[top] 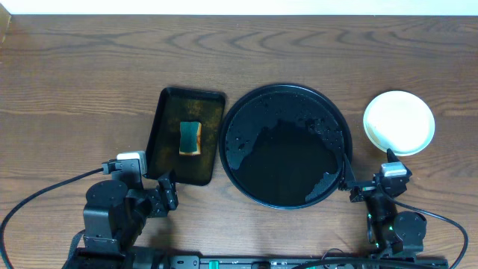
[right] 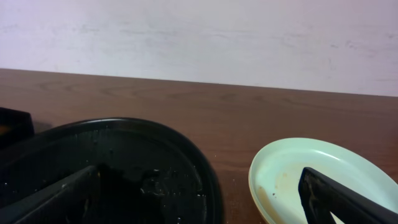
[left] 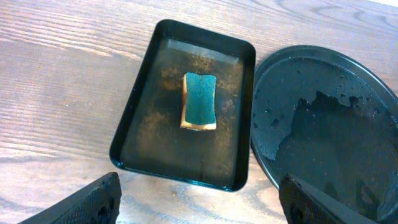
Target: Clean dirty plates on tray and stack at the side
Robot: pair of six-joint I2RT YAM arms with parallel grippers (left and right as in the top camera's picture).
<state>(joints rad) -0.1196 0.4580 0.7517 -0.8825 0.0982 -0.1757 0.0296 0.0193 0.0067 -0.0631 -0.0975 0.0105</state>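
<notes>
1. The left gripper (left: 199, 185) hovers well above the near left of the bench (top: 75, 90). Its jaws are apart and it holds nothing.
2. Just beyond it lies a rectangular black tray (left: 134, 118). A green-topped sponge (left: 199, 101) rests flat in the middle of it on a brownish wet film.
3. The round black tray (top: 284, 149) sits at centre, just right of the rectangular one. It carries only a sheet of water and droplets, and no plate.
4. The right gripper (right: 199, 177) hangs at the near right, jaws wide apart and empty. One finger is over the round tray's right rim and the other is toward the plates.
5. The plates (top: 399, 122) rest on the bench just right of the round tray, apart from its rim. How many are stacked cannot be told. The top one is pale mint, with a faint brown fleck inside.
6. Judgement: washing does not look finished yet. The next move likely calls for wiping that fleck with the sponge.
</notes>
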